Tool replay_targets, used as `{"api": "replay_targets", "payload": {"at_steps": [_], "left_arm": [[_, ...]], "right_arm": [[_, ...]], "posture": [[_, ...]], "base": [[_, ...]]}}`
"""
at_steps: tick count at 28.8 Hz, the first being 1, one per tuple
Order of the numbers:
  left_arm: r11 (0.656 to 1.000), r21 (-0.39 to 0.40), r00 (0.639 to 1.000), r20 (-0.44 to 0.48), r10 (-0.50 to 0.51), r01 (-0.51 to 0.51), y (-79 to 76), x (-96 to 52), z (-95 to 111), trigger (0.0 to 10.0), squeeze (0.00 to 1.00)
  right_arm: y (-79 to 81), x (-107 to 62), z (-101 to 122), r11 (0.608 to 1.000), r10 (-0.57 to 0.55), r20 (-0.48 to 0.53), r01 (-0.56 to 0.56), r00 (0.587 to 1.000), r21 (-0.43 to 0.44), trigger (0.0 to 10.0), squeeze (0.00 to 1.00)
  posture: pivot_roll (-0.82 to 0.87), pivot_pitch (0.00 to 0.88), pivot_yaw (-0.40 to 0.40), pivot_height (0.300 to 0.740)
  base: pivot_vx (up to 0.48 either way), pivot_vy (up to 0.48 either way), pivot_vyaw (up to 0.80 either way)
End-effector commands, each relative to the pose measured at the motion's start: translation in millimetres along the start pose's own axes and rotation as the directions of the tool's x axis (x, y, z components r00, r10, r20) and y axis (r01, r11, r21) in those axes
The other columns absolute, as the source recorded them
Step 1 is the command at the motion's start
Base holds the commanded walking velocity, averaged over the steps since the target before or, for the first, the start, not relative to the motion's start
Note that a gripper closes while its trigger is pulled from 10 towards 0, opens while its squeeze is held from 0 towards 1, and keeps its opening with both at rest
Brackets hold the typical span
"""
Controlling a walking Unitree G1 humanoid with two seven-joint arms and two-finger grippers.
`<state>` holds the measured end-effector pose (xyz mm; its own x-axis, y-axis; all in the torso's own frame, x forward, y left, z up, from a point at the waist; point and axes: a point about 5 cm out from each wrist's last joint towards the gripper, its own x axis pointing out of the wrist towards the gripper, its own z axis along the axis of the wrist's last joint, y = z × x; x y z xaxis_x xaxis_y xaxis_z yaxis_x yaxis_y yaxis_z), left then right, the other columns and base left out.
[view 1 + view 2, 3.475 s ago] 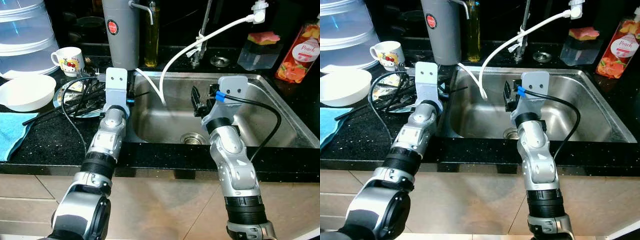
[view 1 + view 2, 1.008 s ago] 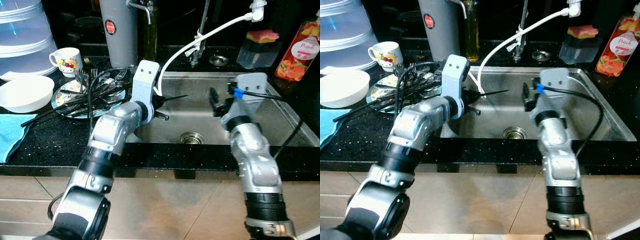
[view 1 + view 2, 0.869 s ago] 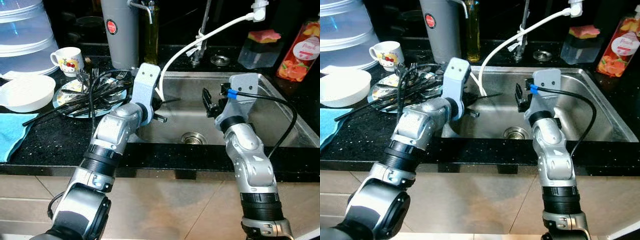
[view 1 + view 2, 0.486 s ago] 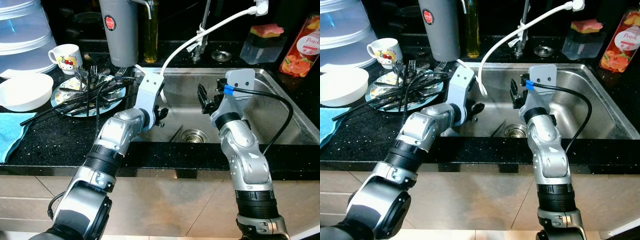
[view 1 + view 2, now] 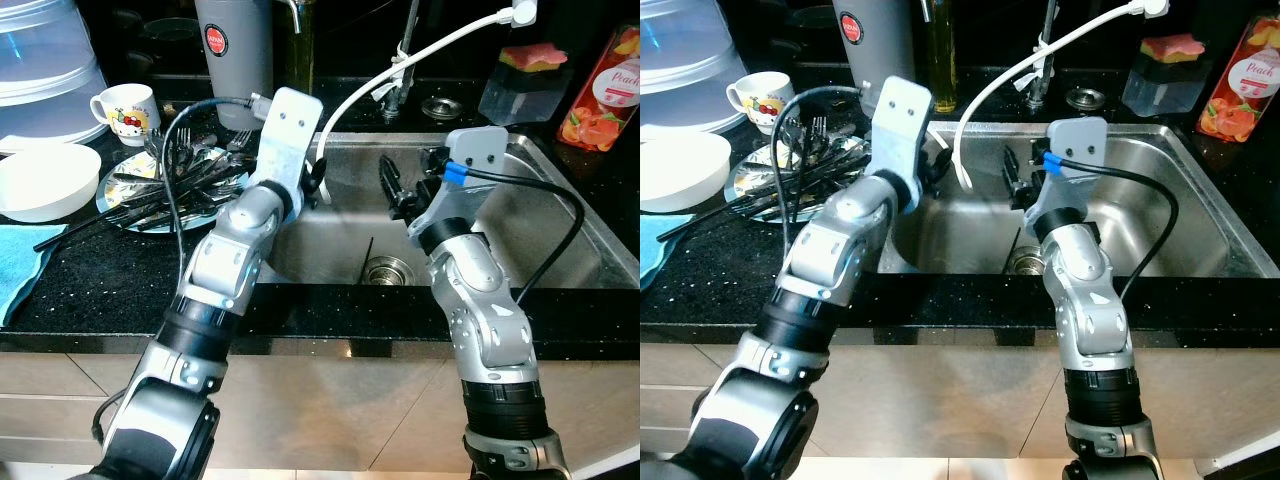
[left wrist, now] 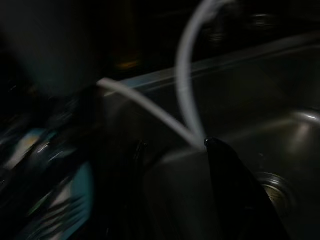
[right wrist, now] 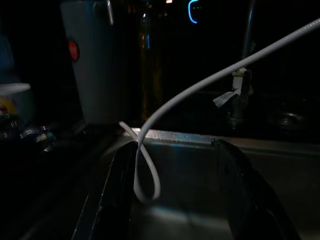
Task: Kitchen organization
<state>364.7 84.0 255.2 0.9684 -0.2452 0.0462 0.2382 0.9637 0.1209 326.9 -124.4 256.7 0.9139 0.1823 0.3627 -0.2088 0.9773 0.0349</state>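
- Fingers (image 7: 117,195) of the right gripper (image 5: 393,187) stand wide apart with nothing between them. The gap frames the sink's back wall and a loop of the white hose (image 7: 150,165).
- Right gripper position: over the middle of the steel sink (image 5: 560,240), above and just behind the drain (image 5: 386,268).
- Left gripper (image 5: 314,182) position: at the sink's left rim, just right of the plate (image 5: 118,182) and close to the hanging end of the white hose.
- One finger (image 6: 230,190) of the left gripper shows clearly in the dark left wrist view, and a dimmer shape stands apart from it. The fingers appear spread, with bare sink floor between them and nothing gripped.
- Thin dark stick (image 5: 369,250): lies on the sink floor just left of the drain. It is below both grippers, touches neither, and sits between the two arms.
- Pile of dark cutlery (image 5: 175,180): heaped on the plate, on the black tabletop (image 5: 100,280) left of the sink. It is beside the left arm, not within its fingers.
- Other items left of the plate: a white bowl (image 5: 40,180), a printed mug (image 5: 125,102) and a blue cloth (image 5: 18,265).
- Behind the sink: a grey canister (image 5: 235,50), a sponge holder (image 5: 525,85) and a peach bottle (image 5: 600,90).
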Motion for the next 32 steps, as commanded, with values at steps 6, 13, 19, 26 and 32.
{"api": "replay_targets", "payload": {"at_steps": [6, 13, 19, 26, 32], "left_arm": [[0.986, 0.025, 0.981, 0.105, 0.164, -0.168, 22.3, -12.6, 5, 10.0, 0.0], [0.935, 0.099, 0.94, 0.048, 0.338, -0.341, 37.0, -31.2, -5, 10.0, 0.0], [0.881, 0.052, 0.882, -0.003, 0.471, -0.47, 58.5, -23.0, -8, 10.0, 0.0], [0.866, -0.014, 0.864, -0.078, 0.497, -0.5, 59.8, -16.5, -8, 10.0, 0.0], [0.867, -0.071, 0.865, -0.145, 0.481, -0.494, 59.6, -11.9, -13, 10.0, 0.0]], "right_arm": [[2.9, -0.3, 16, 0.983, -0.025, 0.083, 0.01, 0.996, 0.181, 10.0, 0.0], [8.1, -4.6, 20, 0.981, 0.006, 0.101, -0.025, 0.995, 0.194, 10.0, 0.0], [19.7, -4.2, 19, 0.975, 0.189, 0.068, -0.195, 0.98, 0.107, 10.0, 0.0], [43.0, -19.0, 12, 0.896, 0.442, 0.001, -0.442, 0.897, 0.04, 10.0, 0.0], [43.4, -20.8, 7, 0.902, 0.431, -0.022, -0.43, 0.902, 0.04, 10.0, 0.0]], "posture": [[0.06, 0.086, 0.033, 0.74], [0.06, 0.081, 0.033, 0.74], [0.05, 0.066, 0.022, 0.74], [0.04, 0.059, 0.021, 0.74], [0.04, 0.06, 0.023, 0.74]], "base": [[0.0, 0.0, 0.0], [0.0, 0.0, 0.0], [0.0, 0.0, 0.0], [0.0, 0.0, 0.0], [0.0, 0.0, 0.0]]}}
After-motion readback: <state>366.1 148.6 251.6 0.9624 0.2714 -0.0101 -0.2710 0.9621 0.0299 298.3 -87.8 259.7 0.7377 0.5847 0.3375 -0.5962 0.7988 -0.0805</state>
